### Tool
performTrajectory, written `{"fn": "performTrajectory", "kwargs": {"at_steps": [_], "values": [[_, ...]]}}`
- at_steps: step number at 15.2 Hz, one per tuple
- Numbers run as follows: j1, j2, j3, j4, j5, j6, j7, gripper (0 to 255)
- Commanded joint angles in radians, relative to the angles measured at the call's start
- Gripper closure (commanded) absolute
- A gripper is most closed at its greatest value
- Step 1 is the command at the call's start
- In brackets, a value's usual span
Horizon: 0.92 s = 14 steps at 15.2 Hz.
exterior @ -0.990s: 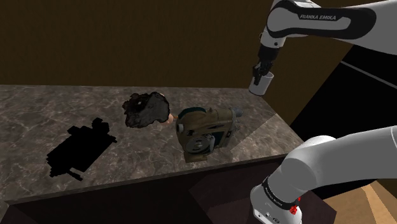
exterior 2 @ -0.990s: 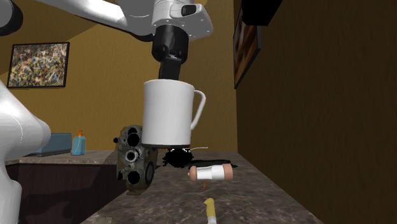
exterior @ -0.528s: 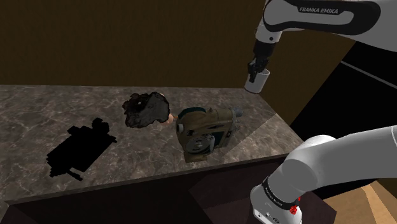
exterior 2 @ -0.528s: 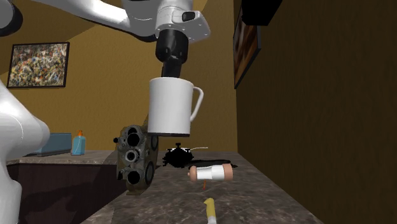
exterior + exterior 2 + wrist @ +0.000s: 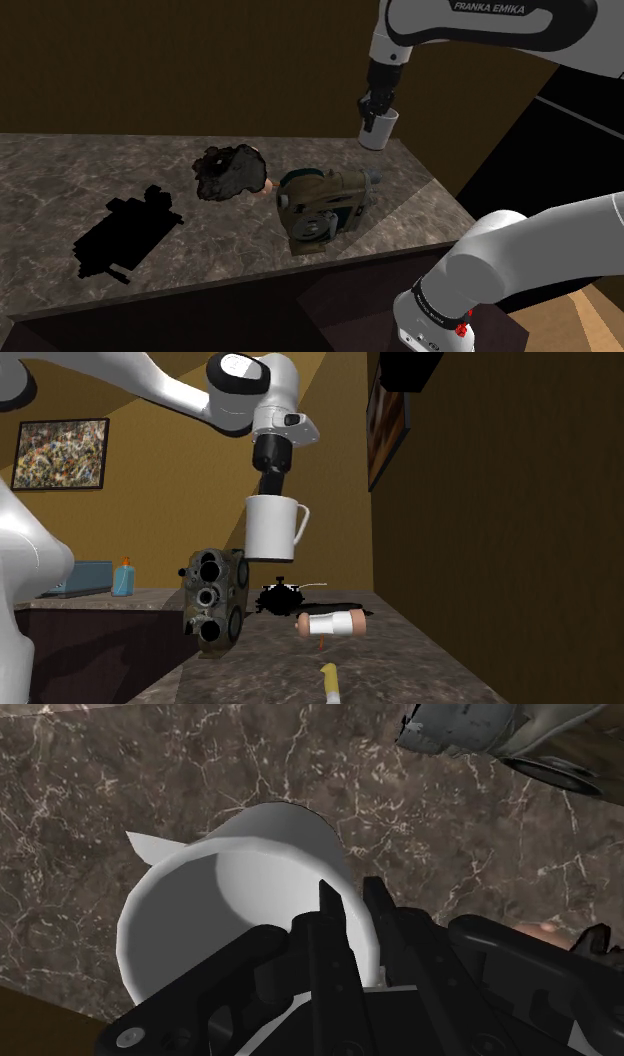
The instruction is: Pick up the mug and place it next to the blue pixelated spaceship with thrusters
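A white mug (image 5: pixel 379 130) hangs in the air above the far right end of the dark marble counter (image 5: pixel 90 165). My gripper (image 5: pixel 374 108) is shut on its rim from above, one finger inside and one outside the wall. In the second exterior view the mug (image 5: pixel 271 529) hangs upright under the gripper (image 5: pixel 271 490), handle toward that view's right. In the wrist view the gripper (image 5: pixel 350 896) clasps the mug (image 5: pixel 225 894) over the marble. The pixelated spaceship (image 5: pixel 125 232), drawn flat black, lies near the counter's front at the shoulder view's left, far from the mug.
An old greenish-brown film camera (image 5: pixel 322 205) (image 5: pixel 212 600) stands mid-counter, below and left of the mug in the shoulder view. A black lumpy object (image 5: pixel 228 170) and a white-and-pink cylinder (image 5: pixel 330 623) lie beside it. A small yellow piece (image 5: pixel 330 682) lies nearer. The counter ends at the right (image 5: pixel 445 200).
The arm has carried the mug toward the shoulder view's left along the counter's far side. In the second exterior view the mug has drawn away and looks smaller. The grip is unchanged.
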Motion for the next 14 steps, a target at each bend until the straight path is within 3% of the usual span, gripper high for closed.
{"fn": "performTrajectory", "kwargs": {"at_steps": [1,14], "values": [[0.018,0.008,0.036,0.009,0.021,-0.004,0.049,255],[0.12,0.225,0.26,0.218,0.1,-0.004,0.36,255]]}}
